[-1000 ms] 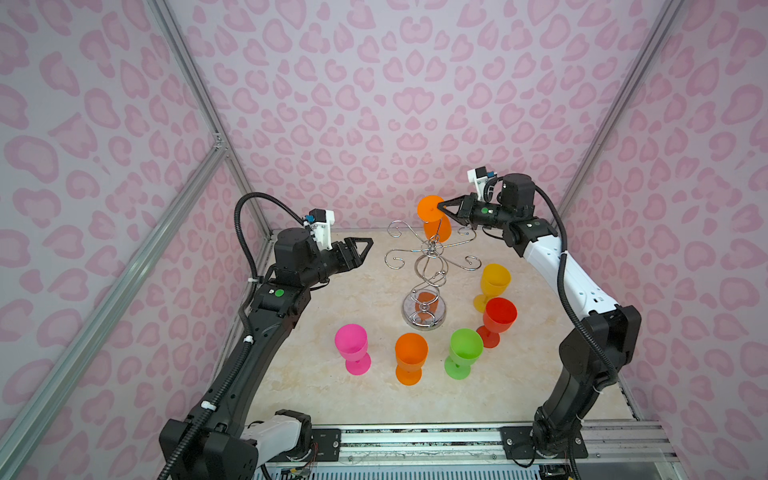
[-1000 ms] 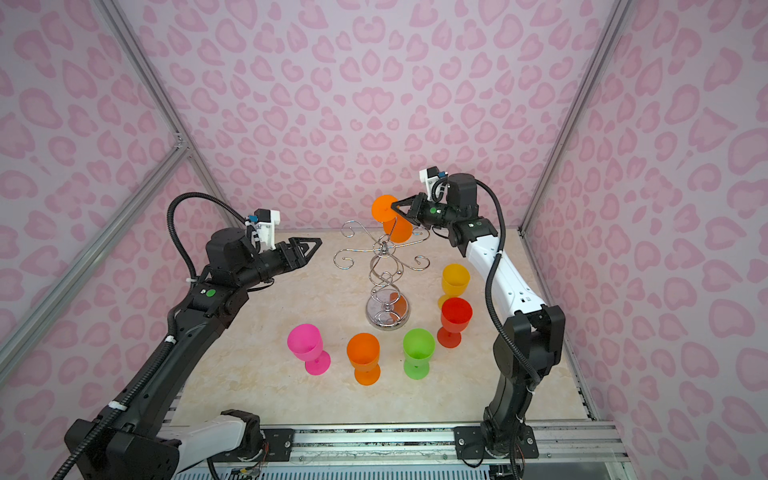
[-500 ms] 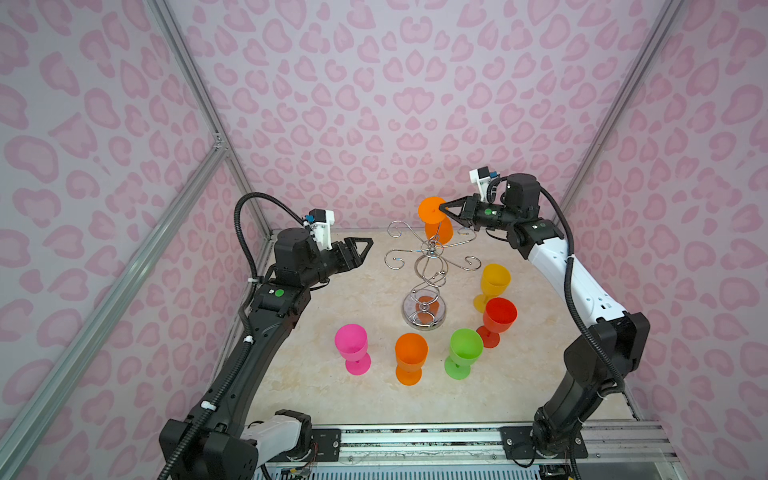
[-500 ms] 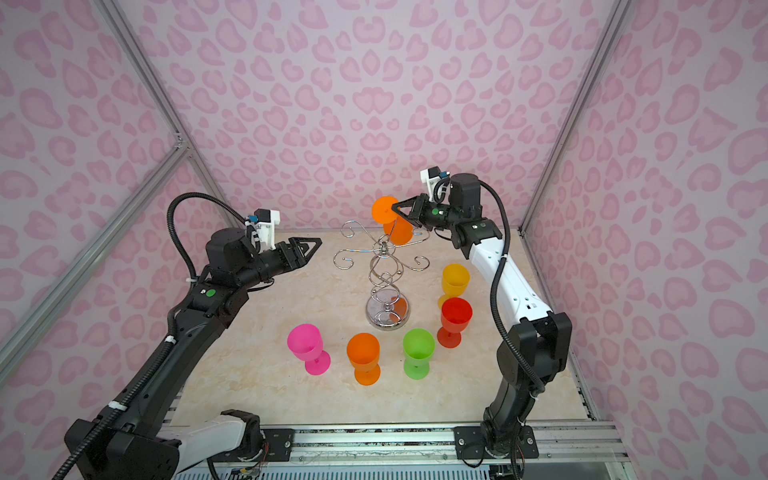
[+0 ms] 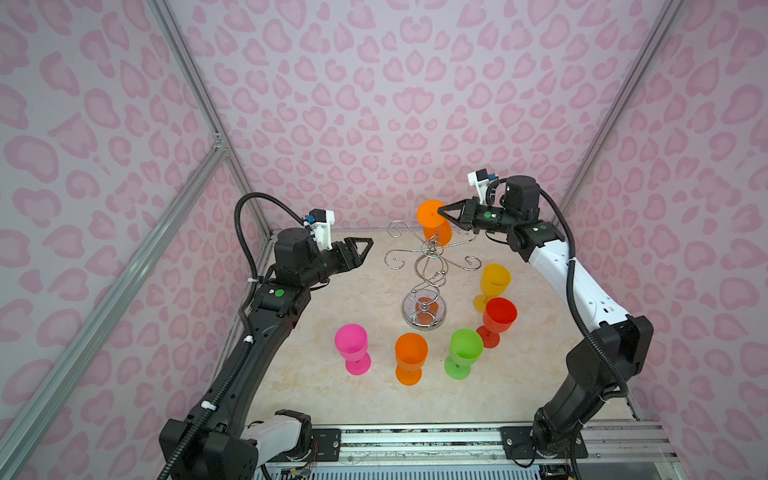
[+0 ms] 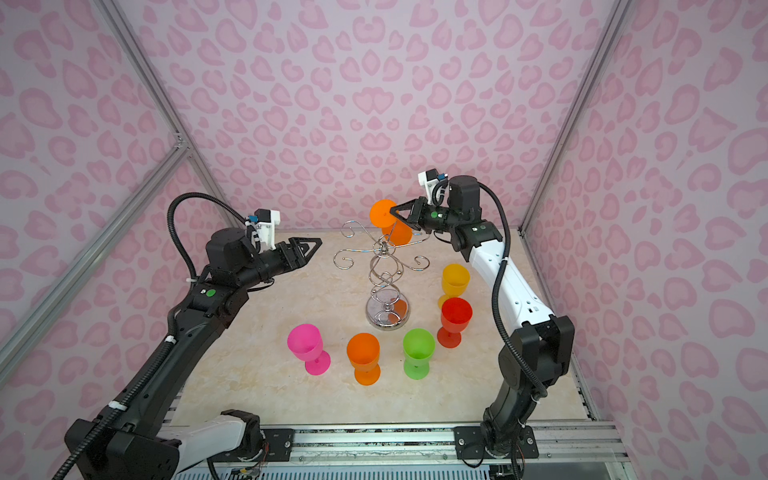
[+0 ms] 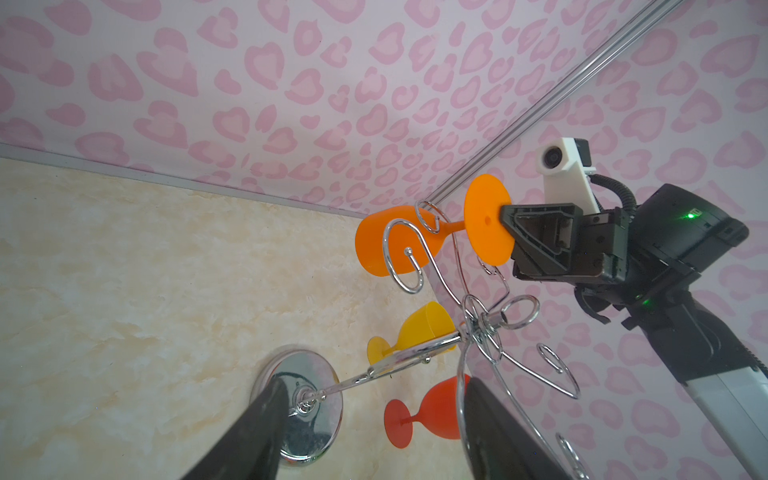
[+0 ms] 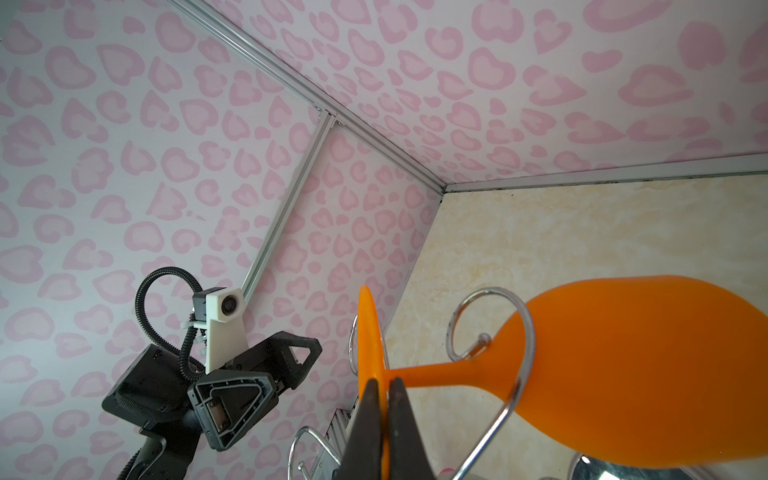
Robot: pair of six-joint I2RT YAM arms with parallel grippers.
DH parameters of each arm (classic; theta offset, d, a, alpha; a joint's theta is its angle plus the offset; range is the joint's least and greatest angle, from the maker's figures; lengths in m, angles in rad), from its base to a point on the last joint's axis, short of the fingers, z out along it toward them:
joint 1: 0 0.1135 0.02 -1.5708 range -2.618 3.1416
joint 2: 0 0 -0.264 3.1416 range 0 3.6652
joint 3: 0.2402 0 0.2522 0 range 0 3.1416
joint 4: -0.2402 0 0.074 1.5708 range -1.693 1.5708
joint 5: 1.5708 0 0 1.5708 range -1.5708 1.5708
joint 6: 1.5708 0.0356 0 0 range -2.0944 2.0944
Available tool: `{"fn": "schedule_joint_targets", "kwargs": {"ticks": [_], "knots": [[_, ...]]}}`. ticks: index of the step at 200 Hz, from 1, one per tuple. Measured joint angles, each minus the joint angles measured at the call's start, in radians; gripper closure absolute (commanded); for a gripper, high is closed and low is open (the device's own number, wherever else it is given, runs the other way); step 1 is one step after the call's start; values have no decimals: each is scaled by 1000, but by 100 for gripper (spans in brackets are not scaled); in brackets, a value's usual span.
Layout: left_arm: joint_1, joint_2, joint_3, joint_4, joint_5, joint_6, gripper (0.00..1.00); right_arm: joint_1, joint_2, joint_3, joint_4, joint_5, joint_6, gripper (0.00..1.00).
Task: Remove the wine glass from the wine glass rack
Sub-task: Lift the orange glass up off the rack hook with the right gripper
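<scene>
Chrome wine glass rack stands mid-table in both top views, its mirrored base on the marbled table. The hanging orange wine glass is on a rear arm, tilted, foot uppermost. The right gripper meets the foot's edge from the right, fingers pinched on it. The left gripper hovers left of the rack, well apart from its curls, fingers spread with nothing between them. A pink glass, an orange standing glass and a green glass form a front row. A red glass and a yellow glass stand near the base on its right. Bare table lies left of the rack.

Left wrist view: the spread fingers frame the rack's base. The glass stem passes through a curled arm end. The right gripper touches the foot disc.

Right wrist view: the fingers clamp the rim of the thin foot. A chrome curl rings the stem beside the bowl. The left gripper shows against the wall, clear of the curls.
</scene>
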Motion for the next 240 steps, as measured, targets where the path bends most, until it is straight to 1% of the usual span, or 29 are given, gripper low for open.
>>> {"fn": "schedule_joint_targets", "kwargs": {"ticks": [66,133,198,240], "knots": [[0,4,0,0,3,0,31,27,-3,-3,-19,-2,-7,100],[0,3,-4,0,3,0,31,53,33,29,-19,-6,-6,100],[0,-7,-9,-1,4,0,31,61,138,151,-11,-15,31,100],[0,-17,-9,-1,3,0,31,61,212,239,34,-26,81,100]]}}
